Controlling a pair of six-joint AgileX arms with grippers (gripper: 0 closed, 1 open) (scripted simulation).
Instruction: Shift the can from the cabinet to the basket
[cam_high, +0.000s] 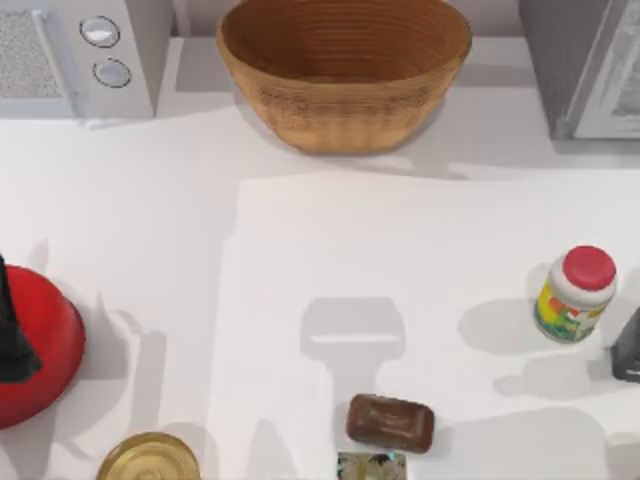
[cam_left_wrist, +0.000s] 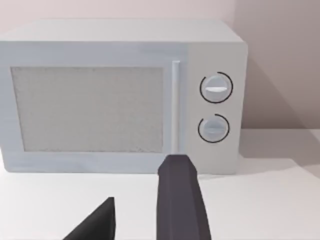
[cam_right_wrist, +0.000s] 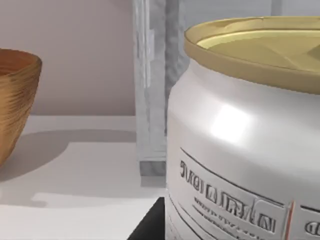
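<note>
Right gripper (cam_high: 628, 350) holds the can (cam_right_wrist: 240, 140) close.

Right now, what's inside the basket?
The basket looks empty in the top view: just its bare ribbed inner wall and floor. Its near rim hides a strip of the near inner wall.

So the wicker basket (cam_high: 345, 70) sits at the back middle of the white table (cam_high: 300, 280), with the grey appliance with two round dials (cam_high: 85, 55) off to its left and the cabinet (cam_high: 585, 65) in the back right corner. A red-capped bottle (cam_high: 574, 294) stands on the right. Near the front edge there's a brown block (cam_high: 390, 423), a gold-topped tin (cam_high: 150, 458), and a red dome (cam_high: 35, 345) at far left.
</note>
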